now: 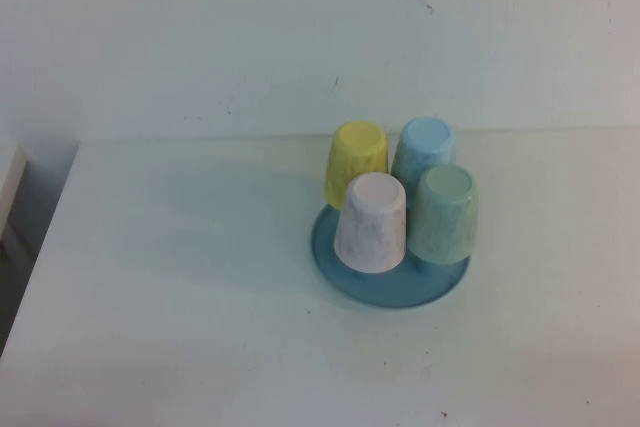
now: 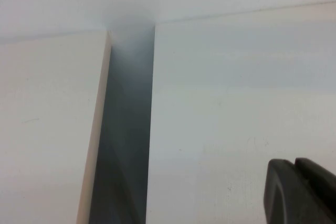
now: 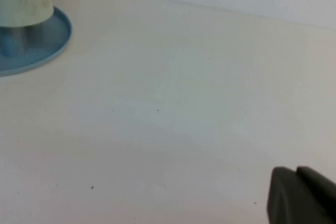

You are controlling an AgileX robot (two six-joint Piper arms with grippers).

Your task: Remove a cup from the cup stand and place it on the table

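Observation:
The pale pink-white cup stands upside down at the near side of the round blue cup stand, right of the middle of the white table. Neither arm shows in the high view. My left gripper is shut with nothing in it, over the table's left part beside a dark gap. My right gripper is also shut and holds nothing, low over bare table, well apart from the cup stand, whose rim shows at that view's edge.
On the stand also sit a yellow cup, a light blue cup and a mint green cup, all upside down. A dark gap separates the table's left edge from a neighbouring white surface. A white wall rises behind.

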